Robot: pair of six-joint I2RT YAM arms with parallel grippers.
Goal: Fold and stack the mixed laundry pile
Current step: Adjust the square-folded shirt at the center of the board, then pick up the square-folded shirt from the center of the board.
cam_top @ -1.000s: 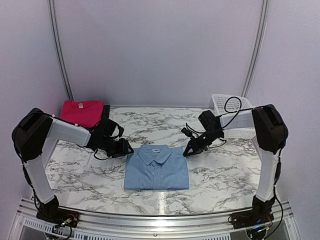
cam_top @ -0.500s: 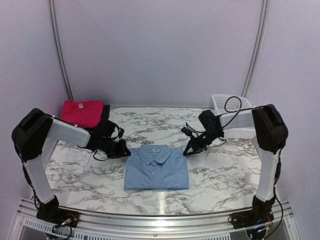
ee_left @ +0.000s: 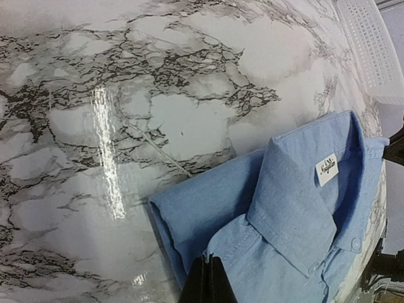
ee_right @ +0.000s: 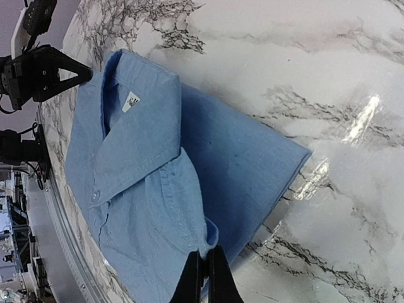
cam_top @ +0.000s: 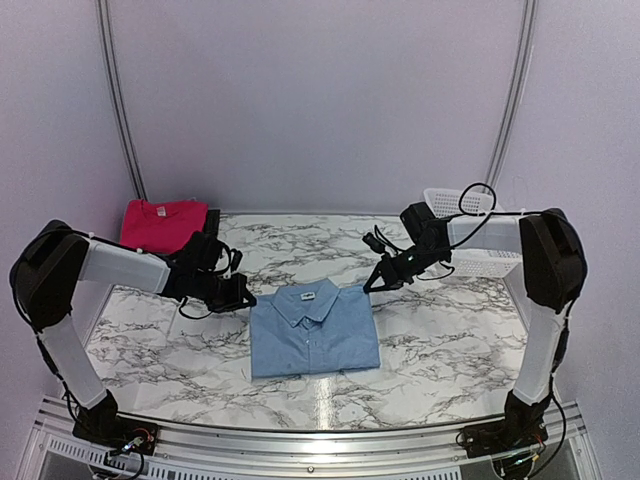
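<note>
Two far corners of the folded light blue shirt [cam_top: 312, 330] are pinched: left gripper [cam_top: 243, 297] clenched on the left one, right gripper [cam_top: 370, 286] on the right. Shirt lies collar-up, mid-table [cam_top: 450, 340]. Folded pink T-shirt [cam_top: 160, 222] sits far-left, well apart.

The left arm [cam_top: 120, 268] and right arm [cam_top: 538, 350] match: smooth white shells on the long links, bulky black housings at each joint. Thin black cables [cam_top: 478, 200] loop loose near the wrists. The left gripper [cam_top: 243, 299] and right gripper [cam_top: 368, 287] are black, slim-fingered.
</note>
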